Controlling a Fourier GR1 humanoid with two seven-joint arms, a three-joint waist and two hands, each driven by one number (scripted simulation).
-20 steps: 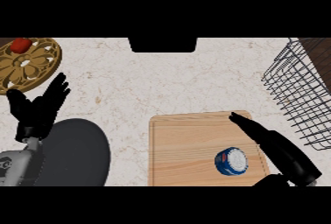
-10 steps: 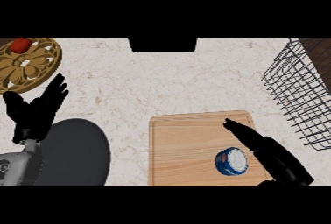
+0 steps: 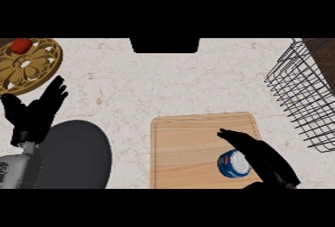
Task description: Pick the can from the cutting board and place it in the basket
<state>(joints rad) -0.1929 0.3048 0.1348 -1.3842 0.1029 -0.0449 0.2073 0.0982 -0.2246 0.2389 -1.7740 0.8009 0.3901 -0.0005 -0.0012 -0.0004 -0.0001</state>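
A blue can with a silver top (image 3: pixel 231 164) stands on the wooden cutting board (image 3: pixel 186 150), near its lower right corner. My right hand (image 3: pixel 262 157) lies over the board with fingers straight, right beside the can on its right and partly covering it; I cannot tell if it touches. The black wire basket (image 3: pixel 304 97) stands at the right edge of the counter. My left hand (image 3: pixel 36 111) rests open at the left, fingers up.
A brown patterned plate (image 3: pixel 29 66) with a red fruit (image 3: pixel 21 45) on it lies at the top left. A dark grey round thing (image 3: pixel 72 155) sits at the lower left beside my left forearm. Marble counter lies between board and basket.
My right hand has moved left over the board, from the board's right edge to the can's side. The left hand has barely shifted. The can has not moved.
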